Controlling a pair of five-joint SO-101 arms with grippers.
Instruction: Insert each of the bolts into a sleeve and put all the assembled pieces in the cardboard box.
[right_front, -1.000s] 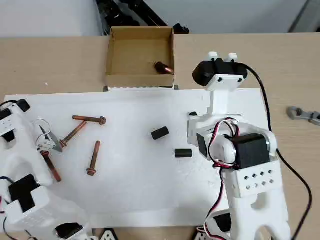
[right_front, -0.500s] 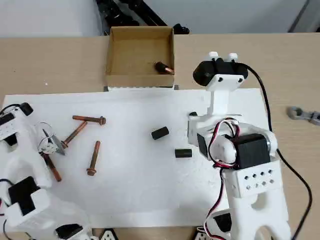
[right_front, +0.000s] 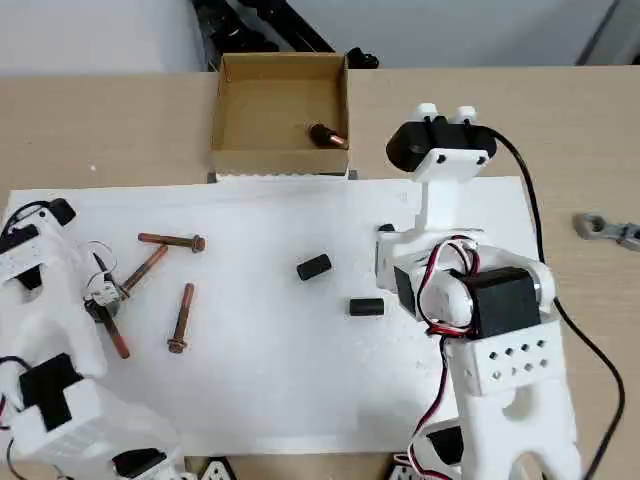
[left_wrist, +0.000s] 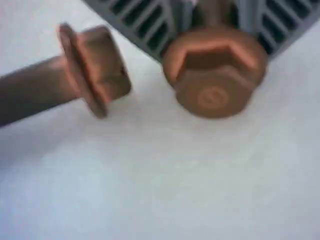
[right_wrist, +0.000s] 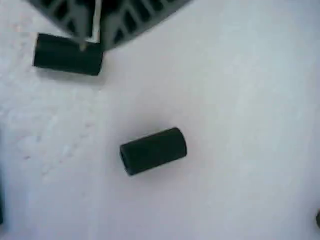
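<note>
Left gripper (right_front: 102, 296): clenched on a bolt, folks, a long way short of the cardboard box (right_front: 228, 110) and out past its left side.
Gripped bolt (left_wrist: 215, 75): shank pinched between the jaws, hex head staring straight into the left wrist camera, low over the white sheet (right_front: 260, 390).
Right gripper (right_wrist: 95, 25): jaws drawn together with only a thin slit between them and nothing held, short of the box's right corner.
Near sleeve (right_front: 367, 307): lying flat just beside the right gripper's tips, well short of the box and a touch right of it.
Lowest loose bolt (right_front: 182, 318): lying on the sheet, short of the box's left wall.
Slanted bolt (right_front: 140, 270): head down by the left gripper, just beside the gripped bolt's head, shank angling up toward the box.
Far sleeve (right_front: 313, 267): tilted, alone on the sheet, straight out from the box's front wall.
Top bolt (right_front: 170, 242): lying crosswise, the bolt closest to the box, off its front-left corner.
Assembled piece (right_front: 328, 136): already home inside the box, against the right wall.
</note>
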